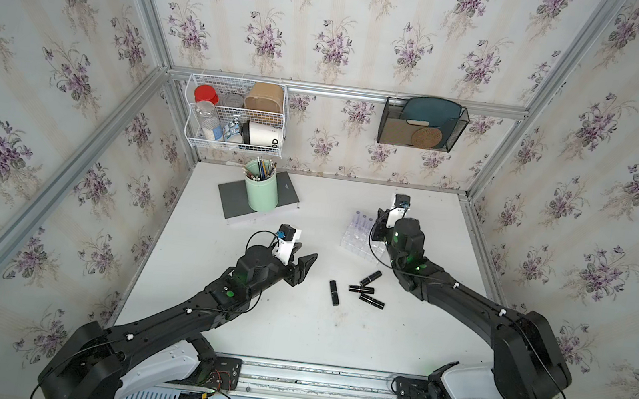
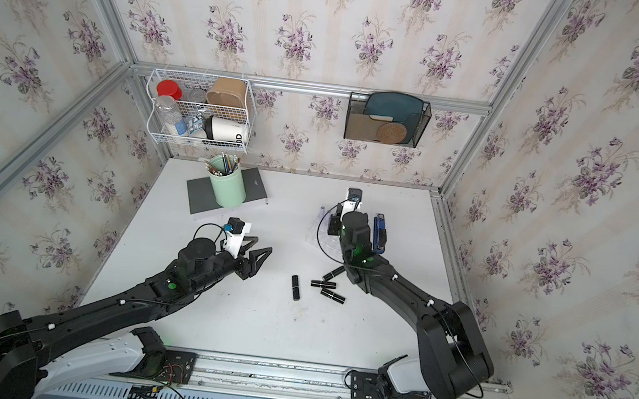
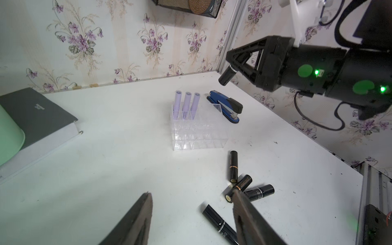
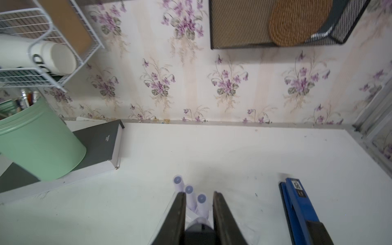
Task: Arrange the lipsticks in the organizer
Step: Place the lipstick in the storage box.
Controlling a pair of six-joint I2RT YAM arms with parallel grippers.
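With my right end effector [image 3: 233, 61] pinching a black lipstick [image 3: 227, 75] above the organizer [image 3: 199, 135], I am aiming to bring it upright over an empty cell beside the three lilac lipsticks [image 3: 186, 105] before lowering it slowly, my left end effector [image 3: 192, 193] spread.

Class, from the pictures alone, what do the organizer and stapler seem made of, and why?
Organizer: clear hard plastic, glossy; the table shows through its walls. Stapler: probably blue painted metal with a black plastic end; smooth sheen.
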